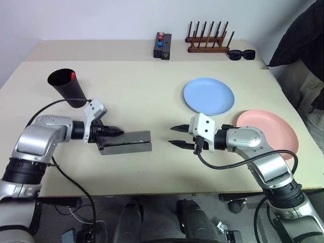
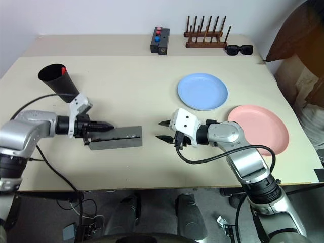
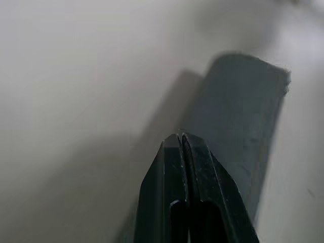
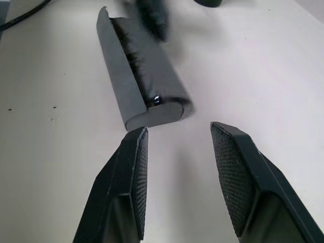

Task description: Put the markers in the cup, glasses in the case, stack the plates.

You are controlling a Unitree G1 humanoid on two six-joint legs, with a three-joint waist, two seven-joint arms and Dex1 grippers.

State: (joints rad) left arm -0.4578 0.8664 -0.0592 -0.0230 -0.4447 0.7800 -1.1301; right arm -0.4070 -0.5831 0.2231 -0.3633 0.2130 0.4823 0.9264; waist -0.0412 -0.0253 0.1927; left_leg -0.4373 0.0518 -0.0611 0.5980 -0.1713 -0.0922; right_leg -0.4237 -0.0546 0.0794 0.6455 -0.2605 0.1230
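Pressing the case [image 1: 126, 141] flat with shut left pincer [image 1: 117, 131], right pincer [image 1: 176, 136] beside it part-open and empty, likely to close its flap.

We see a matt, felt-like grey case [image 1: 125, 141] lying on a smooth, pale tabletop [image 1: 142, 91] with a dull sheen. The cup [image 1: 68, 88] looks like plain matt black plastic. The blue plate [image 1: 208, 96] and the pink plate [image 1: 268, 132] appear smooth and slightly satin. The rack [image 1: 208, 40] at the back is dark-stained wood, and the sunglasses [image 1: 241, 54] look like glossy black plastic. The right gripper's fingers [image 4: 238, 177] carry finely textured black pads; the left gripper's fingers [image 3: 172, 187] look like smooth, faintly shiny black plastic.
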